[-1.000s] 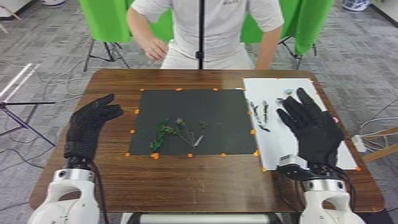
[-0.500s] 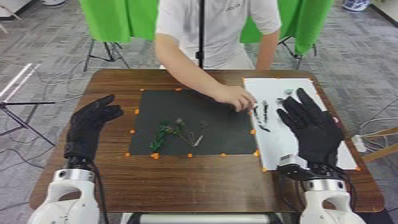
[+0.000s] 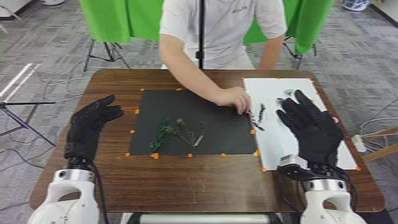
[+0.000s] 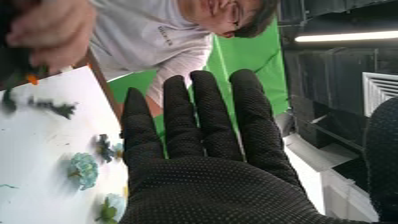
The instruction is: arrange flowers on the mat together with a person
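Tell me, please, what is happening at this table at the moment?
A person is arranging plants with a robot. The person's hand is where the dark mat meets the white sheet, near the dark sprigs; I cannot tell whether it holds one. Some greenery already lies on the mat, while blue-green flowers are on the sheet. The left robot hand is mostly closed beside the mat, and the right robot hand is open over the sheet, both holding nothing.

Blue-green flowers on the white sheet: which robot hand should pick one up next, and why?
Probably the right robot hand: it is over the white sheet, close to the blue-green flowers, while the left robot hand is across the dark mat from them.
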### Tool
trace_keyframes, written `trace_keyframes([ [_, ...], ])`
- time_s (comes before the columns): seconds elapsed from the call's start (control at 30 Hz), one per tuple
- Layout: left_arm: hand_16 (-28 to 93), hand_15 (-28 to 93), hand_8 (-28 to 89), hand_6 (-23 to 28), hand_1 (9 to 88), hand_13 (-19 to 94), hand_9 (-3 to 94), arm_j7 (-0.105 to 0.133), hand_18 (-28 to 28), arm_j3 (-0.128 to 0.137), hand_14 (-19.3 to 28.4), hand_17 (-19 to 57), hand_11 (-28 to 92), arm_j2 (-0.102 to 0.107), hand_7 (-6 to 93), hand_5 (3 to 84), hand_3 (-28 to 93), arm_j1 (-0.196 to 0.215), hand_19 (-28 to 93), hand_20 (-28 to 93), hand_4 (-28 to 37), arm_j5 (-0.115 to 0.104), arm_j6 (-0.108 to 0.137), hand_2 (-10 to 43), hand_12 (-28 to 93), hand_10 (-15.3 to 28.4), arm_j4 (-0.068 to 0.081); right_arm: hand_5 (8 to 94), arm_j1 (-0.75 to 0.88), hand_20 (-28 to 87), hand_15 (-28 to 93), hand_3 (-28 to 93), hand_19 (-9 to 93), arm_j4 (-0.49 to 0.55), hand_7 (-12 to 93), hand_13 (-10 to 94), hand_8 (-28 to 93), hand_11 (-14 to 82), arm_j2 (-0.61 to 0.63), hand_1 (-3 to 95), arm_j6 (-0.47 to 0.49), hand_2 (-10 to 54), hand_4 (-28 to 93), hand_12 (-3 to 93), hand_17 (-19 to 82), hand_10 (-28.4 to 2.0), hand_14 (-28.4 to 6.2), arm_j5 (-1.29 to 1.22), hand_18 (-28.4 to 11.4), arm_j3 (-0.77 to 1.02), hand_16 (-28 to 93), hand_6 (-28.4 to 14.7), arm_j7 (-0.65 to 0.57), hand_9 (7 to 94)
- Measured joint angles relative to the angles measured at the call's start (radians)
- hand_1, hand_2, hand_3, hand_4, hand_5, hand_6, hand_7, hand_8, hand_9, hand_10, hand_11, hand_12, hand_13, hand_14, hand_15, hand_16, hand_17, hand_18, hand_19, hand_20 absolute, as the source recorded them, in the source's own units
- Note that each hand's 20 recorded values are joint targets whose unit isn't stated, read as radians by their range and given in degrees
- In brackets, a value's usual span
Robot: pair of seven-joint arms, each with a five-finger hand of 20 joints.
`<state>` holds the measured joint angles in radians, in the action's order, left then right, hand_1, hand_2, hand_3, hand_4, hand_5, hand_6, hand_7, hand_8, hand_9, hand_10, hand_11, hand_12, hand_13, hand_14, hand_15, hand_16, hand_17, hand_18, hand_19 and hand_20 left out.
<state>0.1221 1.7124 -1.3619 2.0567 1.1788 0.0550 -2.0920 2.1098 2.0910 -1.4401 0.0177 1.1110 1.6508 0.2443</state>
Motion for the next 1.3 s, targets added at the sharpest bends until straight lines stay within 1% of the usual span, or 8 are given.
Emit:
trace_keyframes([
  [0.57, 1, 29, -5, 6.1, 28.4, 39, 49.3, -0.01, 15.0, 0.003, 20.7, 2.9, 24, 0.003, 14.7, 48.8, 62, -0.001, 17, 17, -19.9, 0.002, -0.019, 2.4, 16, 15.4, 0.0, 41.8, 0.0, 25, 11, 79, 6, 0.0, 9, 31, -8, 4.6, 0.002, 0.9, 0.005, 5.2, -19, 10.6, 17, -14.0, -10.8, 0.004, -14.8, 0.0, 10, -1.6, -0.003, 42.0],
  [0.9, 1, 29, -5, 6.0, 28.3, 39, 49.1, -0.01, 15.0, 0.007, 20.9, 2.9, 24, 0.002, 14.6, 48.7, 62, 0.004, 17, 17, -19.9, 0.004, -0.02, 2.3, 16, 15.6, -0.001, 42.2, 0.0, 25, 11, 79, 6, -0.001, 9, 31, -8, 4.6, 0.003, 1.3, 0.006, 4.9, -19, 10.7, 17, -13.9, -10.9, 0.064, -14.9, -0.001, 11, -1.5, 0.0, 42.1],
  [1.13, 1, 29, -5, 5.9, 28.3, 39, 49.1, -0.01, 15.0, 0.009, 20.9, 2.8, 24, 0.001, 14.7, 48.7, 62, 0.005, 17, 17, -19.8, 0.004, -0.02, 2.4, 16, 15.4, -0.001, 42.5, 0.0, 25, 11, 80, 6, -0.001, 9, 31, -8, 4.6, 0.004, 1.5, 0.005, 4.7, -19, 10.9, 17, -14.1, -10.9, 0.059, -14.9, -0.003, 11, -1.3, -0.002, 42.1],
  [1.3, 1, 29, -5, 5.9, 28.3, 39, 49.1, -0.01, 15.0, 0.009, 20.9, 2.8, 24, 0.001, 14.7, 48.7, 62, 0.004, 17, 17, -19.8, 0.005, -0.02, 2.3, 16, 15.5, -0.001, 42.5, -0.002, 25, 11, 79, 7, -0.001, 9, 31, -8, 4.8, 0.005, 2.1, 0.004, 4.5, -19, 11.3, 17, -14.1, -11.7, 0.058, -14.8, -0.005, 12, -1.3, -0.003, 42.2],
])
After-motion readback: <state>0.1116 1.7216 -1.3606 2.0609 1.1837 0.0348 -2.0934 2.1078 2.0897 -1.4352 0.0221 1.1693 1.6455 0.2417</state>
